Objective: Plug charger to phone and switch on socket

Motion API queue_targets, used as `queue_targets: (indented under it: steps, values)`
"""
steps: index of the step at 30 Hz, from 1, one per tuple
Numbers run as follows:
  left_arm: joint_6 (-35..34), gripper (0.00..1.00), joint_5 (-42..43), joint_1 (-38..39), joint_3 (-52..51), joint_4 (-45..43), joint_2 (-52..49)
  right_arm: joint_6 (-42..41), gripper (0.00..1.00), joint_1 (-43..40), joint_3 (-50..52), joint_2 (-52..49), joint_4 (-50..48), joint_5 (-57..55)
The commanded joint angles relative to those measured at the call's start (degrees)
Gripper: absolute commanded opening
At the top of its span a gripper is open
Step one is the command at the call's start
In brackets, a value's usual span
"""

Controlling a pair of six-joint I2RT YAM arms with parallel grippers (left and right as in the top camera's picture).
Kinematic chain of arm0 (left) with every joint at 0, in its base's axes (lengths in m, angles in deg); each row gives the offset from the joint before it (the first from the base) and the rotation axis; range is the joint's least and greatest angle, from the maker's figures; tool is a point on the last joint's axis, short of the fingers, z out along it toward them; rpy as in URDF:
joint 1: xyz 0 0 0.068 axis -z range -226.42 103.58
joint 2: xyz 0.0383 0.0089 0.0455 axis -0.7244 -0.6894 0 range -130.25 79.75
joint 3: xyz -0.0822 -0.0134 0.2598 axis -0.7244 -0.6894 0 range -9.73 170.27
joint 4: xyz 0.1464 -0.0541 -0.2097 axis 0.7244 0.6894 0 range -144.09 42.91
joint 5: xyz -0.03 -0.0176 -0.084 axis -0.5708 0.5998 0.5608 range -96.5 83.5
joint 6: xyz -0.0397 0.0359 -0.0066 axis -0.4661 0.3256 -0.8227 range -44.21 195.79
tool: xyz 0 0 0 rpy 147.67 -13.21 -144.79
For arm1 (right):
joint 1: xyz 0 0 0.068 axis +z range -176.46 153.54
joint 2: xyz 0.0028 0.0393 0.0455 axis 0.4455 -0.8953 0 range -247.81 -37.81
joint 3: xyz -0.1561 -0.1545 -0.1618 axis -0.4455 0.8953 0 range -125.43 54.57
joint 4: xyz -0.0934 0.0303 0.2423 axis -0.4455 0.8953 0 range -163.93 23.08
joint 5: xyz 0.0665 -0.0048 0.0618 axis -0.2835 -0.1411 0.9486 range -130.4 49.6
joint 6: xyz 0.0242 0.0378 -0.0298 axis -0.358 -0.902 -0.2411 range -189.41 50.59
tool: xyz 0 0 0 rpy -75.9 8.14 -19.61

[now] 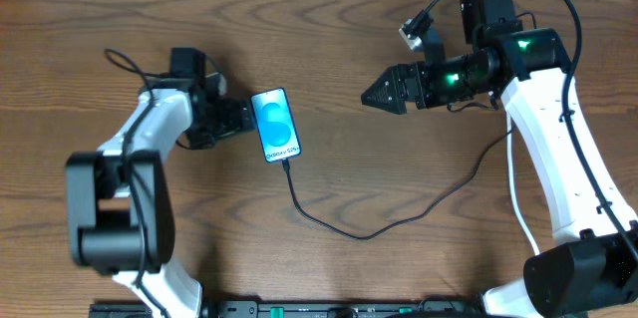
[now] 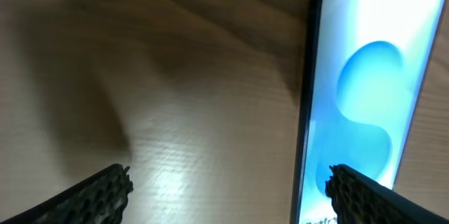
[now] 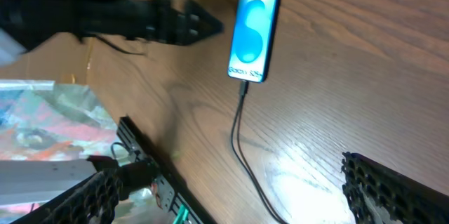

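Phone point(image 1: 276, 125), slim glossy rectangle, has thin black charger point(image 1: 329, 223) plugged in; left tool point(image 1: 246, 119) and right tool point(image 1: 371, 97) spread.

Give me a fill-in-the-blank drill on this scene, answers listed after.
The phone lies screen-side ___ on the table.
The charger is plugged into the phone's ___ edge.
The left claw, beside the phone, stands ___.
The right claw is ___ from the phone than the left claw.
Missing words: up; bottom; open; farther.
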Motion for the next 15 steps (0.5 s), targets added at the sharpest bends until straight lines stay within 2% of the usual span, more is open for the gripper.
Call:
queue_targets:
  steps: [1,6,15]
  values:
    - [0.15,0.92,-3.37,-1.29,-0.09,2.05,11.37,0.85,0.99,0.17,-0.26,0.81,1.07,-2.45]
    - [0.15,0.92,-3.32,-0.66,-0.09,8.22,23.74,0.63,0.99,0.17,-0.26,0.81,1.4,-2.64]
    - [-0.15,0.92,-3.1,4.44,-0.09,26.34,42.42,-0.68,0.99,0.17,-0.26,0.79,0.85,-9.16]
